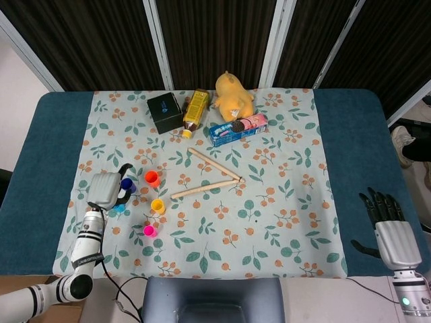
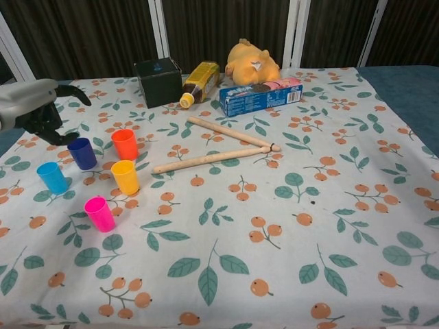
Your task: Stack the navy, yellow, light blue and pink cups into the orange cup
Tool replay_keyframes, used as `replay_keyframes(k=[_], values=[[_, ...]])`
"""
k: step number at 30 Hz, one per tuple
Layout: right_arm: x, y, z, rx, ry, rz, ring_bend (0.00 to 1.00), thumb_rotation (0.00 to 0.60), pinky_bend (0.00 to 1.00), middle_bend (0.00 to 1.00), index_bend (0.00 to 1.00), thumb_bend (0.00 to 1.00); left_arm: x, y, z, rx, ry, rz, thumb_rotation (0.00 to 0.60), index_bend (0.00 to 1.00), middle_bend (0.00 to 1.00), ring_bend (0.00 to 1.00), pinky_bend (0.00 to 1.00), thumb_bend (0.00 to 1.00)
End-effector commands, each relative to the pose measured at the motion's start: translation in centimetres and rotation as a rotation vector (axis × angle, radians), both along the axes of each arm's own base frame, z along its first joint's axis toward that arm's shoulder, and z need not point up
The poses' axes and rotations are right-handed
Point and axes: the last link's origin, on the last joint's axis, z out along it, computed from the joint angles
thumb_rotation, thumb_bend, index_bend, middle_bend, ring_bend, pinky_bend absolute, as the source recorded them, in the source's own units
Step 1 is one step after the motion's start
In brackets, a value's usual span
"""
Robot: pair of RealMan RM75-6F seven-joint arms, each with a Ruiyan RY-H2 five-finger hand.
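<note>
You had your left hand (image 2: 38, 110) hovering empty, fingers loosely curled, just above the navy cup (image 2: 82, 153) standing beside the orange cup (image 2: 125, 144), so a straight descent and firm rim grasp seemed wise, though its fingertips were hard to make out.

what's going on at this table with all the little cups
A two-armed robot is about to nest cups. Its left hand hovers by the navy cup, fingers apart, holding nothing. The orange cup, yellow cup, light blue cup and pink cup all stand upright and separate on the cloth, none stacked yet. The right hand rests open at the table's right edge.
</note>
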Motion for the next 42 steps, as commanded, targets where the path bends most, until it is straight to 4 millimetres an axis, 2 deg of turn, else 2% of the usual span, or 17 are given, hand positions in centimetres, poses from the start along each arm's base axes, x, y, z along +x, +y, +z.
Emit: replay_keyframes(k=[1, 25, 42], values=[[0.0, 0.0, 0.1, -0.006, -0.001, 0.000, 0.00, 0.600, 0.00, 0.00, 0.00, 0.11, -0.4, 0.4, -0.7, -0.015, 0.030, 0.026, 0.600, 0.24, 1.00, 1.00, 1.00, 0.37], [0.0, 0.2, 0.2, -0.006, -0.005, 0.002, 0.00, 0.600, 0.00, 0.00, 0.00, 0.11, -1.5, 2.1, -2.8, -0.049, 0.107, 0.087, 0.600, 0.28, 1.00, 1.00, 1.00, 0.37], [-0.1, 0.3, 0.2, -0.007, -0.003, 0.002, 0.00, 0.600, 0.00, 0.00, 0.00, 0.11, -1.9, 2.7, -2.8, -0.042, 0.115, 0.105, 0.600, 0.46, 1.00, 1.00, 1.00, 0.37]])
